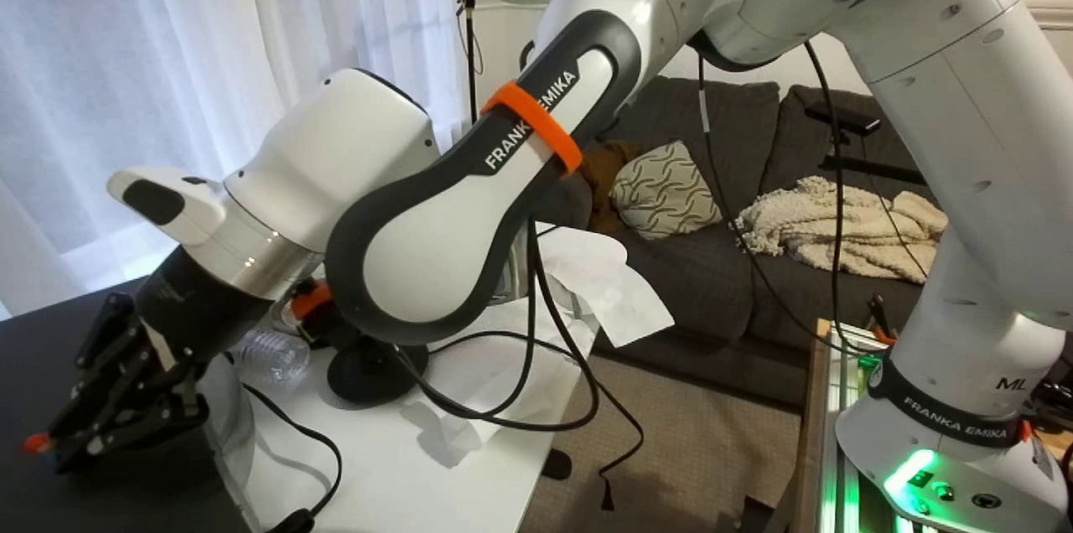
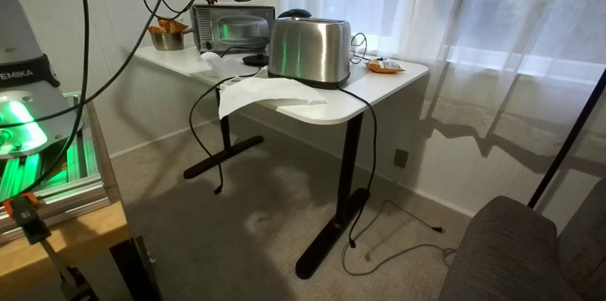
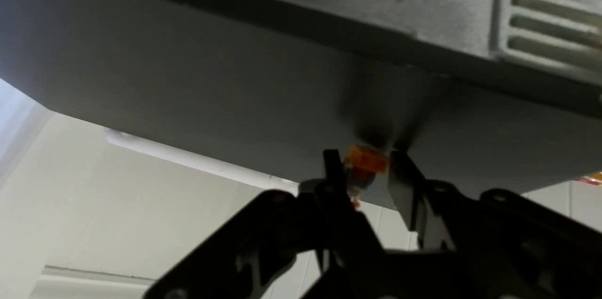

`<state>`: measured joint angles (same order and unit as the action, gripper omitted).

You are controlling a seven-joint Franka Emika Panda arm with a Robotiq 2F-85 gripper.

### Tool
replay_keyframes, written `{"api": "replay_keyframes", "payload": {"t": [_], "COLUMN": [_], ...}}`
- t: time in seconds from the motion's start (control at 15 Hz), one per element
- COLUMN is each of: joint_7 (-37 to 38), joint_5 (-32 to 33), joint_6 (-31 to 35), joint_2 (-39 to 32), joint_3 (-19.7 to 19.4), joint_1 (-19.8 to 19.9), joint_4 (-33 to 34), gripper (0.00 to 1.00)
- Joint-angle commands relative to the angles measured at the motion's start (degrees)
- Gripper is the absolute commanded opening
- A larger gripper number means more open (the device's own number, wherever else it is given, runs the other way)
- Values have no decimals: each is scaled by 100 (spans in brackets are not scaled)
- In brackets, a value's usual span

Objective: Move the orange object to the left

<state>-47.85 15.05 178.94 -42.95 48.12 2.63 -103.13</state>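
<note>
Gripper [image 3: 365, 158] holds the orange object [image 3: 368, 160] pinched over the oven [image 3: 211, 82]; whether that touches the top is unclear

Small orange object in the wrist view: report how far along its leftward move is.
Done: grasping, apparently; the small orange object fills the gap between the jaws of the black two-fingered gripper. In hand: likely the move, over the silver oven's grey top, contact unclear. Left: any further leftward travel, and opening the jaws the rest of the way.

Small, blocky orange object [image 3: 368, 159], darker at one end; between tips of pincer [image 3: 364, 158], apparently gripped.
</note>
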Motion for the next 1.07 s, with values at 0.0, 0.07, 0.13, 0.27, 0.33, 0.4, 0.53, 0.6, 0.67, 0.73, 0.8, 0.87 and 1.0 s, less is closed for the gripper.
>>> {"api": "replay_keyframes", "payload": {"t": [0.0, 0.07, 0.13, 0.27, 0.33, 0.4, 0.53, 0.6, 0.67, 0.73, 0.8, 0.87, 1.0], "joint_7": [3, 22, 36, 115, 169, 236, 489, 675, 917, 1203, 1544, 1915, 2479], "joint_5": [134, 131, 131, 100, 79, 51, -49, -113, -169, -262, -360, -458, -591], "joint_6": [80, 88, 97, 77, 48, 17, -75, -158, -175, -250, -390, -577, -945], "joint_2": [-135, -122, -103, -10, 52, 120, 359, 532, 745, 965, 1230, 1505, 2064], "joint_3": [49, 56, 50, -2, -29, -31, -103, -153, -261, -291, -395, -507, -567], "joint_1": [107, 125, 135, 124, 108, 100, 35, 5, -64, -81, -141, -205, -157], "joint_4": [18, 15, 5, -24, -41, -64, -124, -183, -241, -319, -396, -471, -731], "gripper": [53, 56, 58, 55, 61, 68, 88, 96, 99, 100, 100, 100, 100]}}
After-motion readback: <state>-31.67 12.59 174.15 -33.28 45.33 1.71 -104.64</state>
